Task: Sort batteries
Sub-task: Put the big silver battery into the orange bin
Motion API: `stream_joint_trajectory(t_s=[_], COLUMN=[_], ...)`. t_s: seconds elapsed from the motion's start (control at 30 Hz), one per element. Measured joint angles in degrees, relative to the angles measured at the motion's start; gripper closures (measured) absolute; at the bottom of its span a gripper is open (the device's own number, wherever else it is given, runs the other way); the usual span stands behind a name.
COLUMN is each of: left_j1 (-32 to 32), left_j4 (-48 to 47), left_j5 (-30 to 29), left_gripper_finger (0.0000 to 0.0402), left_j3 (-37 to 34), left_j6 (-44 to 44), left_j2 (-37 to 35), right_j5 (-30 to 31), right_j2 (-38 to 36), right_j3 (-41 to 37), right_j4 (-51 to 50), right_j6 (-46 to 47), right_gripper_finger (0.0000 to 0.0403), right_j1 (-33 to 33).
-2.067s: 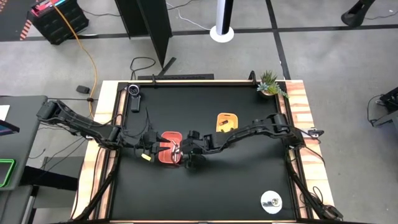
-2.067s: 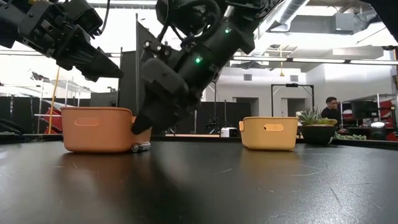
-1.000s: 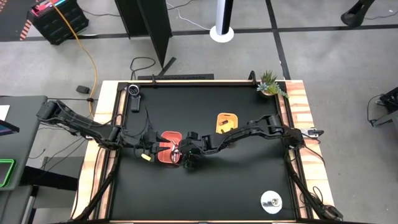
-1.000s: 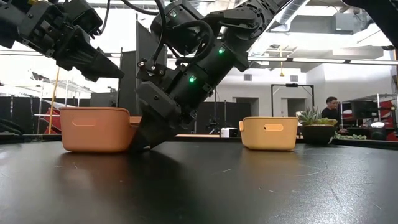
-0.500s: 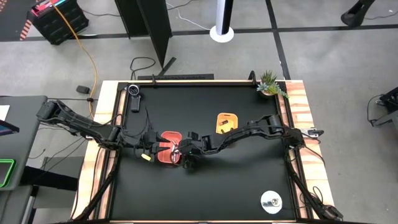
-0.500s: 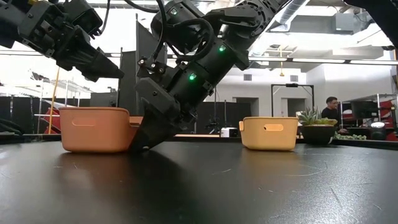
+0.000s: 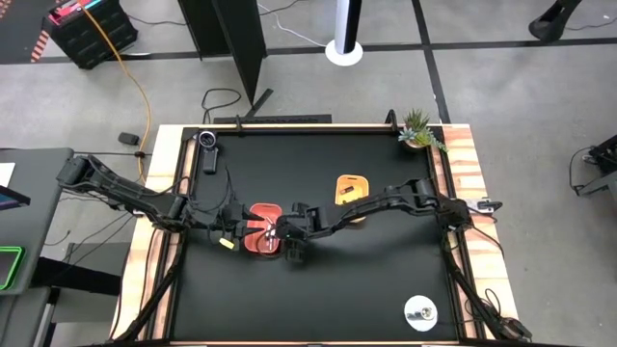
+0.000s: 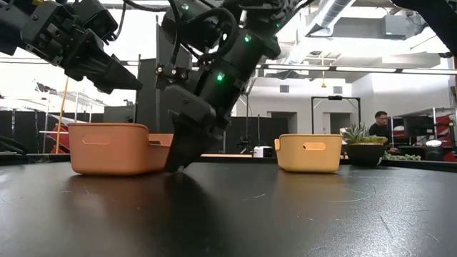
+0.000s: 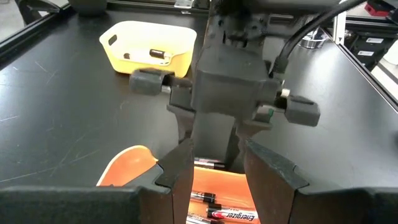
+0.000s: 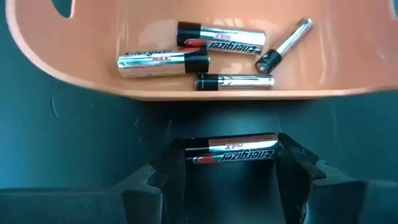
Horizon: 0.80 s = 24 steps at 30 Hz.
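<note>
My right gripper (image 10: 231, 163) is down at the table beside the orange tray (image 7: 253, 241), shut on one silver and dark battery (image 10: 231, 151). In the low view its fingertips (image 8: 178, 165) reach the tabletop next to the tray's wall (image 8: 111, 148). Several more batteries (image 10: 186, 50) lie inside the orange tray. My left gripper (image 9: 214, 180) hovers open above that tray, high in the low view (image 8: 121, 75), touching nothing. The yellow tray (image 9: 149, 43) farther off holds one battery (image 9: 157, 55). My right gripper pinches the battery between its two fingers, one finger (image 10: 171, 163) at each end (image 10: 194, 152), so the battery lies along the gap. The fingers come from above, slanting down from the table's right. Whether the battery is off the tabletop, I cannot tell.
A potted plant (image 7: 419, 130) stands at the far right corner and a round silver-white disc (image 7: 420, 311) lies near the near right corner. A small black device (image 7: 207, 149) sits by the far left edge. Dark bare tabletop (image 7: 366, 280) stretches near and right of the trays.
The right gripper came down onto the battery that lay on the table against the orange tray, covering it in the low view. It then tipped more upright, and its fingertips shifted a little away from the tray wall. The left gripper kept still.
</note>
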Motion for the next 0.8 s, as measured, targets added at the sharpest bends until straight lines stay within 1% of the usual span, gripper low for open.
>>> stream_joint_trajectory(t_s=[0.27,0.43,0.5,0.6,0.8], left_j1=[0.00,0.00,0.00,0.00,0.00], left_j4=[0.00,0.00,0.00,0.00,0.02], left_j5=[0.00,0.00,0.00,0.00,0.00], left_gripper_finger=[0.0270,0.0270,0.0270,0.0270,0.0270], left_j3=[0.00,0.00,0.00,0.00,0.00], left_j6=[0.00,0.00,0.00,0.00,0.00], left_j2=[0.00,0.00,0.00,0.00,0.00], right_j5=[0.68,0.81,0.84,0.81,0.79], right_j2=[-0.02,-0.10,-0.14,-0.19,-0.17], right_j3=[9.28,14.61,15.52,15.58,15.56], right_j4=[-9.72,-10.00,-8.42,-5.52,-5.69], right_j6=[-3.36,-6.50,-7.79,-9.30,-8.31], right_gripper_finger=[0.0210,0.0211,0.0207,0.0189,0.0126], right_j1=[1.15,1.70,1.92,1.77,0.49])
